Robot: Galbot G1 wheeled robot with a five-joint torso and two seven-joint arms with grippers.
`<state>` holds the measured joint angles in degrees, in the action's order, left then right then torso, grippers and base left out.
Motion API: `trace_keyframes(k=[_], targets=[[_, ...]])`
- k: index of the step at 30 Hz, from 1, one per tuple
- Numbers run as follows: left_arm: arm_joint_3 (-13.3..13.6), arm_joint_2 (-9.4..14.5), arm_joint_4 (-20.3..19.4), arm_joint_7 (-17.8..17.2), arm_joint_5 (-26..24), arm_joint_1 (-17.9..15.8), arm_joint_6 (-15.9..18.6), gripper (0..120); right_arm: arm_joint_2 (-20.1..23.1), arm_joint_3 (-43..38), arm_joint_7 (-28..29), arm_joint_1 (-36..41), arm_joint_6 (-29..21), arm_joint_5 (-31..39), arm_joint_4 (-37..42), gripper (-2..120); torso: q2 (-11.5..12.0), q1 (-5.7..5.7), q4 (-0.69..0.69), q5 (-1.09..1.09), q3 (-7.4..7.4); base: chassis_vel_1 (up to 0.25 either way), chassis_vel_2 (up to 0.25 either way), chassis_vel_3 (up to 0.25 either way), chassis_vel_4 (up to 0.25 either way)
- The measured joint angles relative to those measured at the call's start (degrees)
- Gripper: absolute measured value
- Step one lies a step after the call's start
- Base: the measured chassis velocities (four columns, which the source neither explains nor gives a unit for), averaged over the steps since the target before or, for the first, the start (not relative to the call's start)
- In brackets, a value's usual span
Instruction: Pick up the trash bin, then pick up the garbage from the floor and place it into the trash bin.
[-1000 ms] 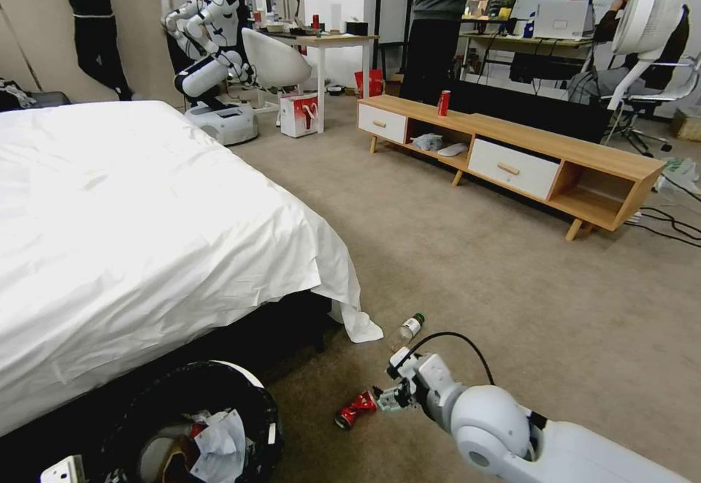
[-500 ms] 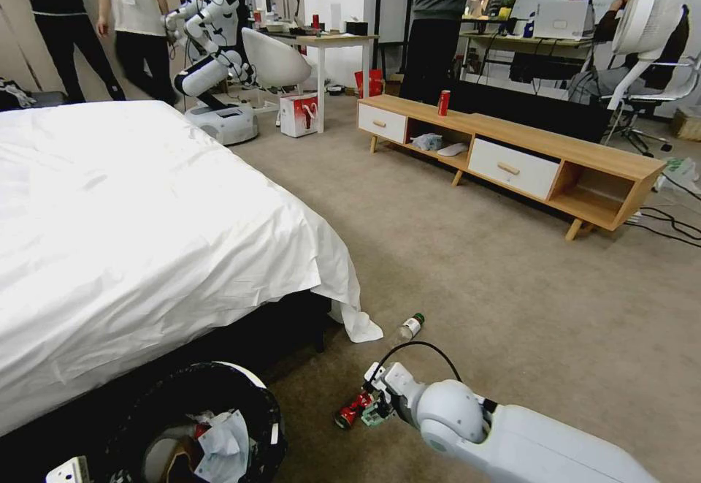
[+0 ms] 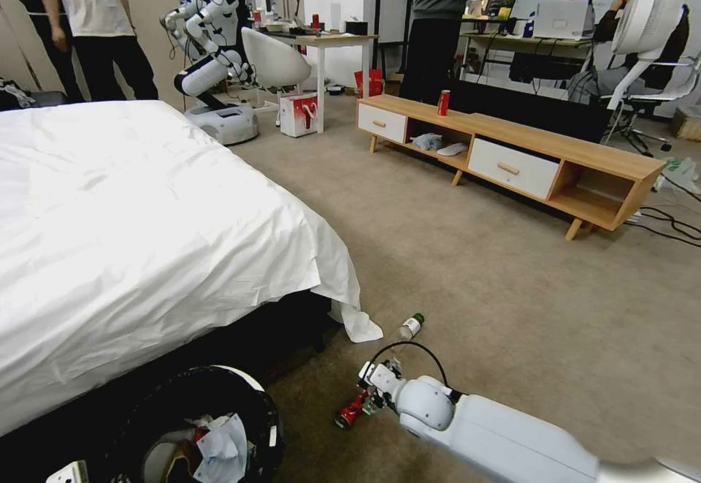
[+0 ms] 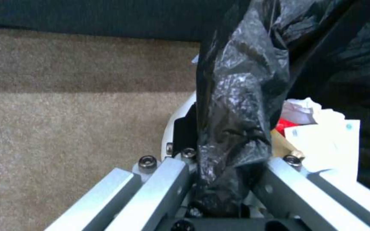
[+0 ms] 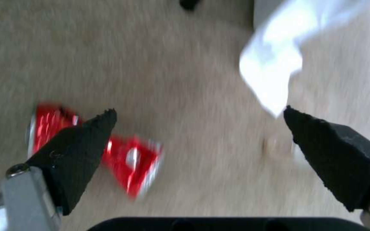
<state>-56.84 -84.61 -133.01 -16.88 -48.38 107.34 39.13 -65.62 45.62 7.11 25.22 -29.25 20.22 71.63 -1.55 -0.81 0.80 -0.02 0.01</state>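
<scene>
The trash bin [image 3: 219, 395], white-rimmed and lined with a crinkled black bag, sits at the bed's foot with tissues and a red scrap inside. My left gripper [image 4: 228, 162] is shut on the bin's bagged rim [image 4: 236, 96]. A crushed red can [image 3: 349, 412] lies on the carpet, and my right gripper [image 3: 369, 397] hovers just above its right end. In the right wrist view the gripper [image 5: 198, 109] is open, and one black pad [image 5: 82, 144] partly covers the can [image 5: 129, 163]. A clear bottle with a green cap [image 3: 410, 326] lies a little farther away.
The white-sheeted bed [image 3: 146, 234] fills the left, its sheet corner [image 3: 358, 326] hanging onto the carpet near the bottle. A low wooden TV bench [image 3: 511, 154] stands across the room with an upright red can [image 3: 443, 102] on top. Open carpet lies to the right.
My right arm has swung left and down, bringing its gripper from beside the crushed can to just over it. The bin and left gripper have not moved.
</scene>
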Motion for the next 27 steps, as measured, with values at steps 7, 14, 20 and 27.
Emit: trace_keyframes(k=[7,14,20,27], targets=[[0.0,-0.4,0.5,0.3,0.3,-0.3,-0.2,0,-5.6,2.2,-2.1,-1.6,5.6,-6.7,-7.7,100,0.0,0.00,-0.01,0.02,-0.01,0.000,0.000,0.000,0.000],[-0.1,-0.5,0.9,0.4,0.3,-0.6,-0.3,0,-8.1,3.6,-3.1,-1.7,7.5,-8.7,-11.4,100,0.0,0.00,0.00,0.01,-0.01,0.000,0.000,0.000,0.000],[-0.1,-0.3,1.1,0.4,0.3,-0.7,-0.3,0,-8.8,4.7,-3.8,-1.1,8.1,-9.9,-11.8,100,0.0,0.00,0.00,0.02,0.00,0.000,0.000,0.000,0.000],[-0.3,-0.1,1.1,0.4,0.2,-0.7,-0.3,0,-7.6,5.4,-5.1,-0.7,8.1,-11.0,-9.6,100,0.0,0.00,0.00,0.02,-0.01,0.000,0.000,0.000,0.000]])
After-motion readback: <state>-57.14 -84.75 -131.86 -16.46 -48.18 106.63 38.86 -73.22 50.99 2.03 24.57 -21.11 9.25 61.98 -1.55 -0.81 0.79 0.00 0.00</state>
